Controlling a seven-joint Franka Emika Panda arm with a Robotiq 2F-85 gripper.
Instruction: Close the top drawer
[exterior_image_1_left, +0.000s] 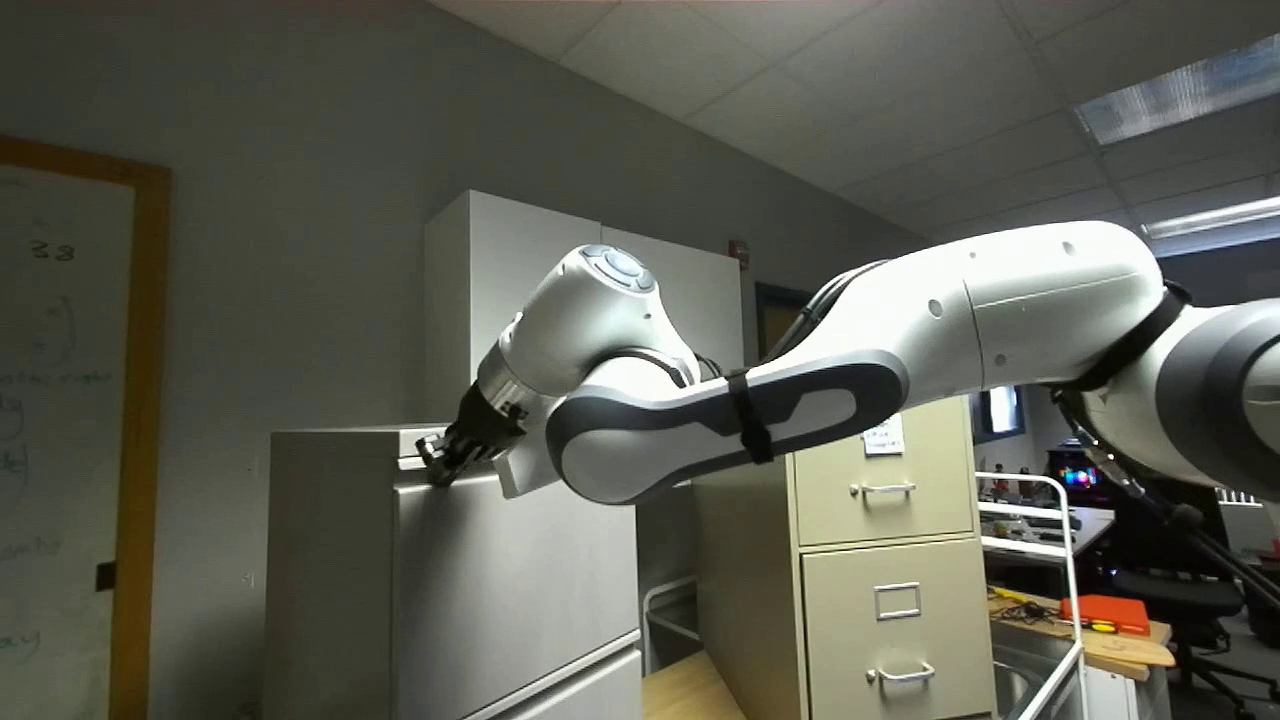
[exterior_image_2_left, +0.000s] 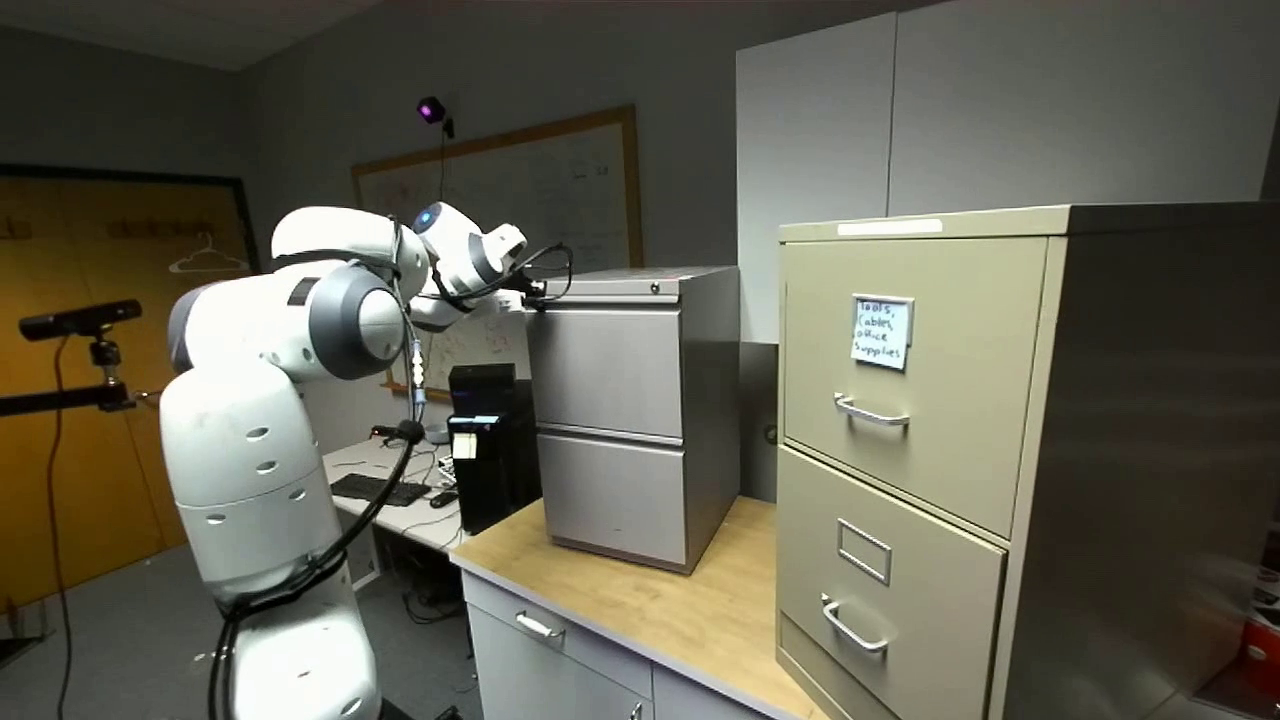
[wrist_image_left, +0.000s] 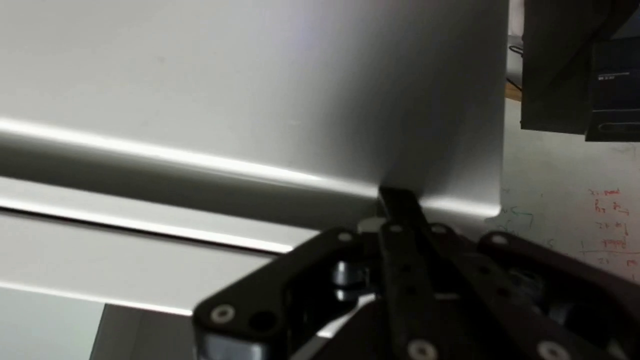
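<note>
Wrist view, its picture upside down, puts the gripper (wrist_image_left: 400, 197) closest, its black fingers drawn together to a narrow point. The tips lie at the upper edge of the top drawer (wrist_image_left: 240, 85), near one corner, and appear to touch it; a dark, blurred patch spreads over the light-grey front beside them. In both exterior views this corner is at the drawer's left end, with the white arm (exterior_image_1_left: 1050, 290) extended to it. The drawer is the uppermost in the low light-grey metal cabinet (exterior_image_2_left: 710, 400); in an exterior view its front looks level with the lower drawer (exterior_image_2_left: 612, 500), though whether it is fully closed I cannot tell. Above it runs a rail with a small round lock (exterior_image_2_left: 656, 288). The cabinet rests on a wooden countertop (exterior_image_2_left: 640, 605). To its right, apart from it, stands a beige filing cabinet (exterior_image_2_left: 920, 400) with metal handles, its upper drawer bearing a handwritten label (exterior_image_2_left: 880, 335). Behind is a taller white two-door cupboard (exterior_image_2_left: 815, 180). On the left, a black computer tower (exterior_image_2_left: 490, 460) stands by a white desk (exterior_image_2_left: 418, 518). Farther back are a wood-framed whiteboard (exterior_image_2_left: 570, 200) and an orange-brown door (exterior_image_2_left: 100, 470).
</note>
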